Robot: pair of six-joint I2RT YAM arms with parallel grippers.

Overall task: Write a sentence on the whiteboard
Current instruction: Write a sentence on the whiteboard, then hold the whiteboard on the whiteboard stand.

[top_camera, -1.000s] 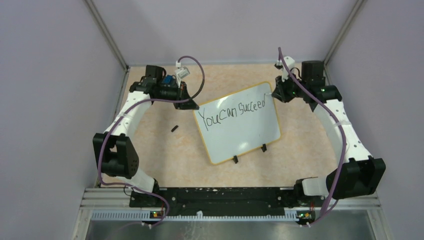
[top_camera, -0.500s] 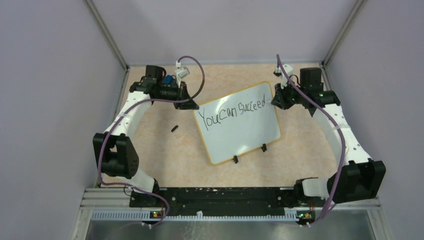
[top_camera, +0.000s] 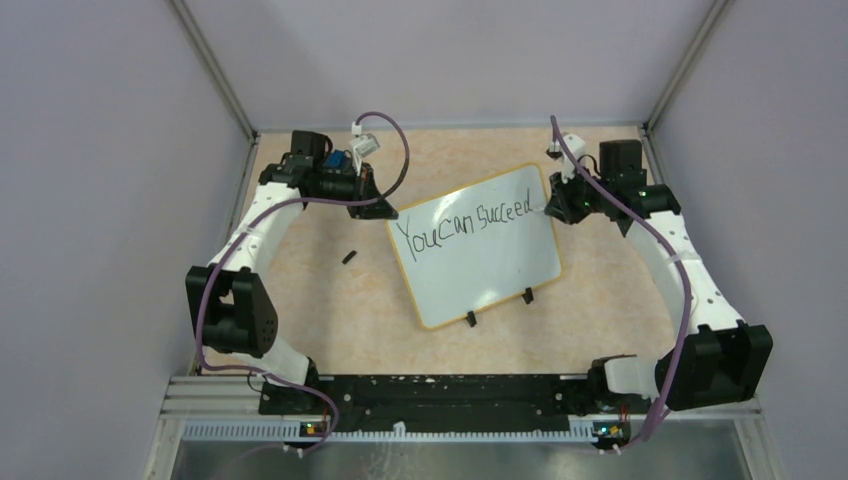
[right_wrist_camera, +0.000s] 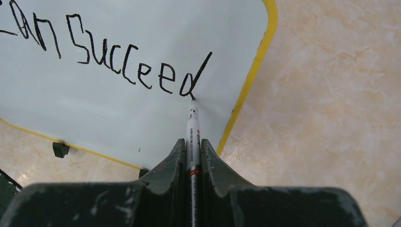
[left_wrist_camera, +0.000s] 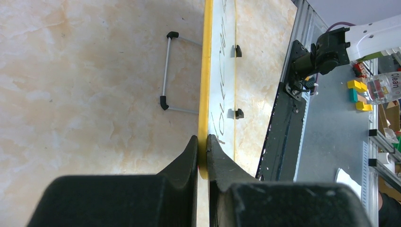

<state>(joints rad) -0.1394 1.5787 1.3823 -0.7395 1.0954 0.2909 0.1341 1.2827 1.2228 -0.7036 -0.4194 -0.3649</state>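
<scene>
Roughly mid-table, turned at a slant, lies the whiteboard: a glossy white rectangle with rounded corners, a thin yellow rim and two small black clip feet on its near edge. The table beneath is matt, with a mottled peach-and-cream marble pattern. Across the board's far part runs the sentence, thick black hand lettering reading "You can succeed". A thin grey wire stand with black end caps shows behind the board in the left wrist view. A small dark piece lies on the table just left of the board; it is too small to identify.

The left gripper, with matt black wedge-shaped fingers, is pinched narrowly on the yellow rim at the board's far left corner. The right gripper is closed on a slim white marker with red print; its black tip meets the board at the foot of the final "d", near the far right corner.
</scene>
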